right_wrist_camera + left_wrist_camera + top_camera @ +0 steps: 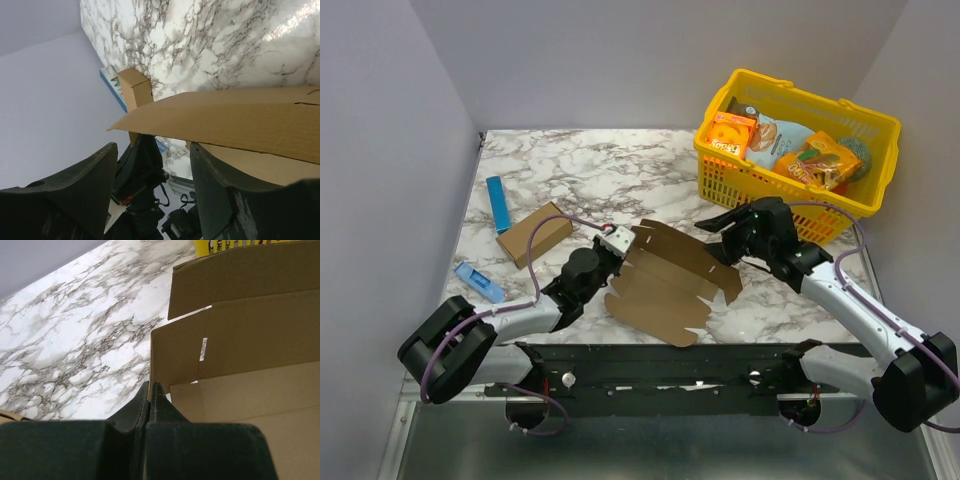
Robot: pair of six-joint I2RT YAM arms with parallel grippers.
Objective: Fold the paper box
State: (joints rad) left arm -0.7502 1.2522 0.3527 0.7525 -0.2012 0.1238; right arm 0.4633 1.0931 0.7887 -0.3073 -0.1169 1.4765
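Observation:
The paper box [670, 280] lies as a partly folded brown die-cut sheet in the middle of the marble table, its far panel standing up. My left gripper [626, 246] is shut on the sheet's left edge. In the left wrist view the two fingers [151, 390] pinch the thin cardboard [240, 340] between them. My right gripper [712, 238] stands open at the sheet's far right side. In the right wrist view a raised flap [225, 120] of the sheet runs just ahead of the open gripper [152, 155], with nothing between the fingers.
A yellow basket [790, 190] with orange snack boxes stands at the back right, close behind the right arm. A small brown carton [533, 234] lies left of the sheet, with a blue bar [498, 203] behind it and a blue object [479, 282] near the left edge.

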